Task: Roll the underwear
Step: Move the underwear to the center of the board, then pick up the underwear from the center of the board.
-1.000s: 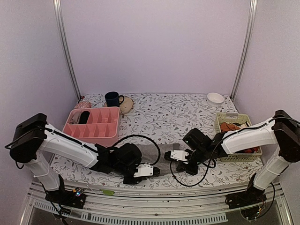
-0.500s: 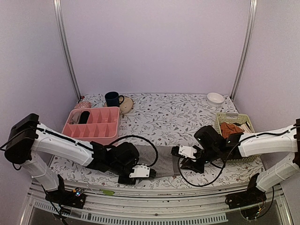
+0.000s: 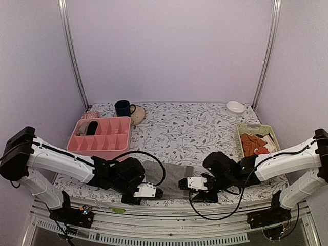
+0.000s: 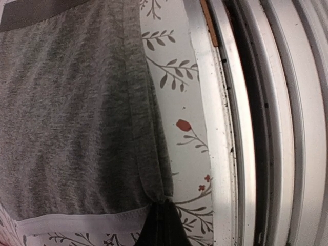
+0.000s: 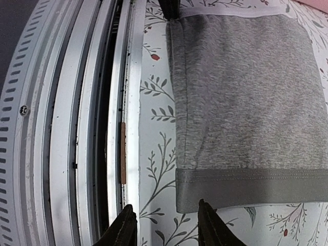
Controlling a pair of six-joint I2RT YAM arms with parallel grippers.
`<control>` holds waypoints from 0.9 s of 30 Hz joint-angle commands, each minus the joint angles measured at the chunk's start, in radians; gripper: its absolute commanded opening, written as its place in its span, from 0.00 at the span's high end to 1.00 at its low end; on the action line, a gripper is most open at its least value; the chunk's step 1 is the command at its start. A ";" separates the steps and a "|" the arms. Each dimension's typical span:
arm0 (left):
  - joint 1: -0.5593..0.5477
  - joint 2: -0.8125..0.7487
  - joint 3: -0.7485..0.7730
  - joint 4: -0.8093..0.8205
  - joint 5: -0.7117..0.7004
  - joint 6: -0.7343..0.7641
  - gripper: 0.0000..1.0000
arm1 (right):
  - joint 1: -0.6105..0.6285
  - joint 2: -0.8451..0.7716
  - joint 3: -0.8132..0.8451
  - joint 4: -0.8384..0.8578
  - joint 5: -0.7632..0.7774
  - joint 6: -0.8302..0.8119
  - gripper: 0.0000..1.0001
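Flowered surface (image 3: pixel 195 128) is carrying everything. Pink divided tray (image 3: pixel 97 150) is sitting far left. Pale basket (image 3: pixel 239 143) is sitting at the right, holding orange garments (image 3: pixel 251 143).

Grey underwear (image 3: pixel 174 173) is lying flat at the near edge of the surface, between the two arms. Its dark waistband (image 5: pixel 256 187) is pointing right and its pale leg hem (image 4: pixel 77 223) left.

Dark mug (image 3: pixel 123 108) and tan teapot (image 3: pixel 137 114) are standing just beyond the tray. White bowl (image 3: pixel 235 107) is sitting in the far right corner.

Left end effector (image 4: pixel 163 225) is pinching the near corner of the hem, fingers closed on the cloth.

Right end effector (image 5: pixel 166 228) is hanging over the near corner of the waistband with fingers moderately apart, gripping nothing; one finger (image 5: pixel 123 225) is over the metal rail, the other over the waistband edge.
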 commanded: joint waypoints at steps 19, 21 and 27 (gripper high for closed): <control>0.018 -0.030 -0.016 -0.001 0.023 0.022 1.00 | 0.055 0.227 0.081 0.054 0.132 -0.033 0.69; 0.021 -0.030 -0.016 0.000 0.024 0.028 1.00 | 0.054 0.225 0.075 0.046 0.147 -0.024 0.75; 0.030 -0.035 -0.013 -0.001 0.027 0.036 1.00 | 0.055 0.233 0.062 0.009 0.130 -0.019 0.89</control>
